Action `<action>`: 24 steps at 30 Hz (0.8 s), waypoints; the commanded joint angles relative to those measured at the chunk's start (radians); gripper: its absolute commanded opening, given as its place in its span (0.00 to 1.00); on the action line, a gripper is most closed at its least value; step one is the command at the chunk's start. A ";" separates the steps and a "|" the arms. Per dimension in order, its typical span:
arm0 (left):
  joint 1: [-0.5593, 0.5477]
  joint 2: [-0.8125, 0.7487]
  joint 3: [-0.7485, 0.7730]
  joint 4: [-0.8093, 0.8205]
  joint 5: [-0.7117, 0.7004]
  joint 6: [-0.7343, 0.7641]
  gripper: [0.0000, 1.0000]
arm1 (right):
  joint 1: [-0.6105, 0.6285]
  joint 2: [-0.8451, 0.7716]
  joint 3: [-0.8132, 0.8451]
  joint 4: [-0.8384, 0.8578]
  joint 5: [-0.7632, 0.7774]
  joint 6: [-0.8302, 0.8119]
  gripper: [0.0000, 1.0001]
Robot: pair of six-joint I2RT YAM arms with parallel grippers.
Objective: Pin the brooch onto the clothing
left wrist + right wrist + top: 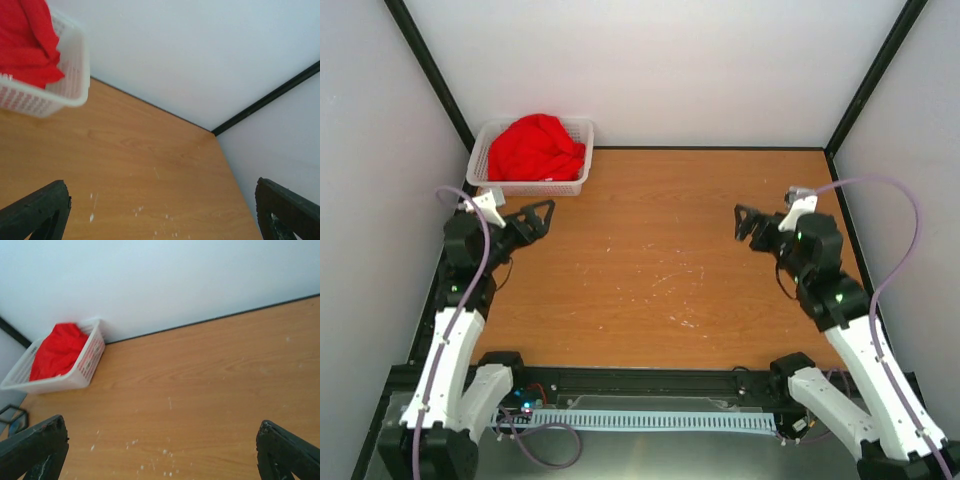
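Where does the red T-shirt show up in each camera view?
Top external: red T-shirt bunched in the white basket, far left corner.
Left wrist: red T-shirt at top left, partly cropped.
Right wrist: red T-shirt at left, mid-height.
Shared landmark: the white basket holding it.

Shirt (535, 148) heaped in basket (582, 182) at table's (660, 270) eleven o'clock corner, against back wall. Left gripper (542, 220) at nine o'clock, just before basket; right gripper (740, 224) opposite at three, well apart.
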 commanded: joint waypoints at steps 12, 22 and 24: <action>-0.041 0.317 0.470 -0.154 -0.194 0.172 1.00 | -0.102 0.359 0.488 -0.286 0.029 -0.076 1.00; -0.042 0.621 0.784 -0.368 -0.282 0.167 1.00 | -0.114 0.388 0.534 -0.352 -0.006 -0.149 1.00; -0.028 0.712 0.885 -0.421 -0.285 0.158 1.00 | -0.115 0.386 0.533 -0.358 -0.009 -0.159 1.00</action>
